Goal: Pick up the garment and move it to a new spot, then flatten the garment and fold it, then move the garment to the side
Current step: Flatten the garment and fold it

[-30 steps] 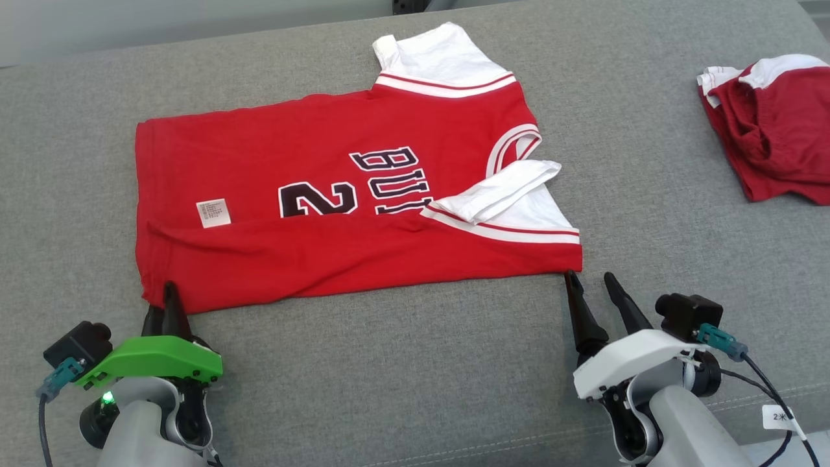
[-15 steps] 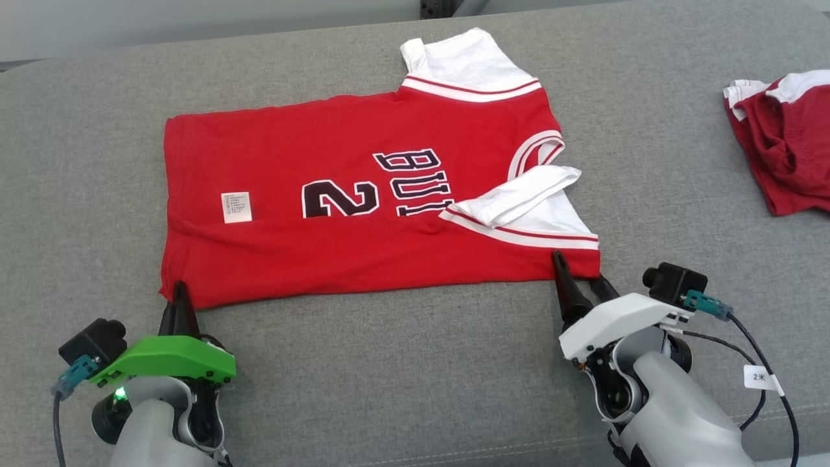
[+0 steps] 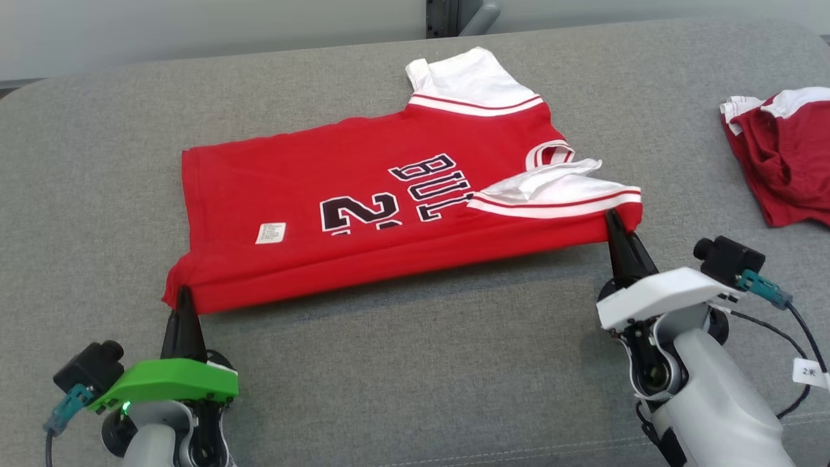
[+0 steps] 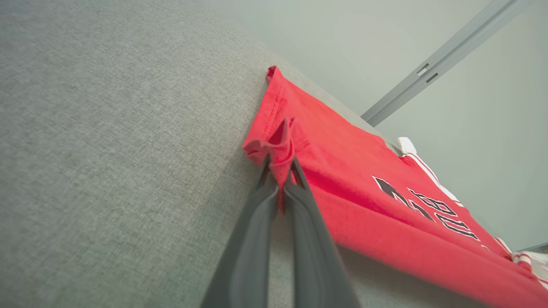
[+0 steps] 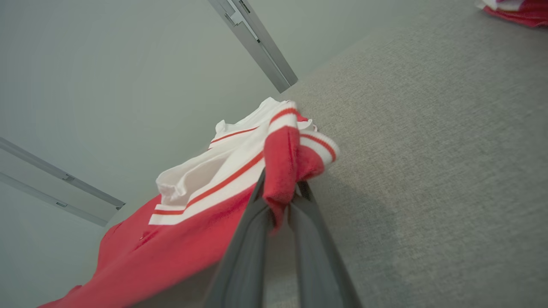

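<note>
Head view shows the left gripper (image 3: 183, 293) pinching the near hem corner of the red garment (image 3: 363, 188). The right gripper (image 3: 614, 219) grips its near shoulder corner.

left gripper (image 3: 183, 293): bright green cover plate (image 3: 168, 384), green LED (image 3: 123, 407) lit under it, two long dark tapered fingers (image 3: 183, 331). right gripper (image 3: 613, 219): same build, white cover (image 3: 661, 295). Each wrist has a black camera block (image 3: 91, 364) with a teal connector (image 3: 65, 405). Pale grey forearms (image 3: 713, 415). Right side: thin black cable (image 3: 801, 324), white tag (image 3: 810, 373) marked "2米". Up close in the wrist views the fingers look smooth, matte dark grey.
</note>
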{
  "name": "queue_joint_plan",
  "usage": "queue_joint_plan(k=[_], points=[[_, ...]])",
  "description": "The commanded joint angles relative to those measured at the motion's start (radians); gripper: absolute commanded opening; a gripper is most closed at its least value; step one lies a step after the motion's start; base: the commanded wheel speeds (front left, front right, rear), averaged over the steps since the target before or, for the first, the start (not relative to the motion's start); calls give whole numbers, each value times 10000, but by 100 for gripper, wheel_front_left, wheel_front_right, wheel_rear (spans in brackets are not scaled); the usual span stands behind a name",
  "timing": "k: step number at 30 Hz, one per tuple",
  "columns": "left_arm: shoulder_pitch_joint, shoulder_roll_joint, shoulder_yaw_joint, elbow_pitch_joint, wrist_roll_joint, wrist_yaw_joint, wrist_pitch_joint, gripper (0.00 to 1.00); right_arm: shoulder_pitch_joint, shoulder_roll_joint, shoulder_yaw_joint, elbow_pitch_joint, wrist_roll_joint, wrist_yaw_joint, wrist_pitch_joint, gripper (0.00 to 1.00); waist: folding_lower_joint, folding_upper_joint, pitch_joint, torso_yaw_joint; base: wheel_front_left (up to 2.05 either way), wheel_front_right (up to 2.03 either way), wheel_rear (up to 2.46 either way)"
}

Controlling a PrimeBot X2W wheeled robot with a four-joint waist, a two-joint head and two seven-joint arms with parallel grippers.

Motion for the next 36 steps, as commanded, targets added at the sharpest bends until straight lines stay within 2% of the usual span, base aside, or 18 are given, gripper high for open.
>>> queue_joint_plan(k=[1, 6, 12, 17, 27, 28, 30, 31, 32, 33, 34, 36], points=[[417, 91, -19, -222, -278, 8, 1, 0, 491, -214, -266, -358, -133, -23, -14, 0, 0, 99, -81, 27, 0, 0, 0], [1230, 104, -415, -539, -570, 11, -16, 0, 1637, -257, -868, -1415, -596, -25, 518, 0, 0, 99, -182, 60, 0, 0, 0], [2032, 102, -673, -442, -664, 108, -17, 0, 3421, 145, -1668, -2583, -1212, -25, 1248, 0, 0, 99, -245, 116, 0, 0, 0], [2296, 103, -711, -112, -800, 232, -17, 0, 4540, 305, -1877, -3127, -1336, -25, 1569, 0, 0, 99, -345, 128, 0, 0, 0], [2269, 97, -673, 660, -650, 324, 10, 0, 4900, 313, -1393, -2529, -868, -26, 996, 0, 0, 99, -527, -43, 0, 0, 0], [2251, 97, -641, 709, -611, 321, 12, 0, 4907, 315, -1330, -2459, -840, -25, 981, 7, 0, 99, -537, -50, 0, 0, 0], [2208, 99, -568, 771, -568, 314, 12, 18, 4920, 315, -1235, -2378, -796, -25, 954, 51, 0, 99, -559, -70, 0, 0, 0], [2203, 99, -560, 750, -601, 344, 12, 29, 4931, 320, -1206, -2359, -824, -22, 945, 100, 0, 99, -574, -81, 0, 0, 0], [2224, 99, -544, 708, -611, 389, 12, 42, 4939, 330, -1219, -2351, -884, -22, 910, 100, 0, 99, -587, -95, 0, 0, 0], [2271, 99, -514, 626, -564, 417, 10, 65, 4943, 334, -1262, -2360, -965, -22, 870, 100, 0, 99, -601, -114, 0, 0, 0], [2343, 100, -476, 505, -476, 427, 6, 100, 4958, 336, -1309, -2386, -1042, -20, 858, 100, 0, 99, -614, -134, 0, 0, 0], [2478, 99, -336, 197, -294, 476, 6, 100, 5003, 341, -1448, -2500, -1192, -20, 794, 100, 0, 99, -633, -180, 0, 0, 0]])
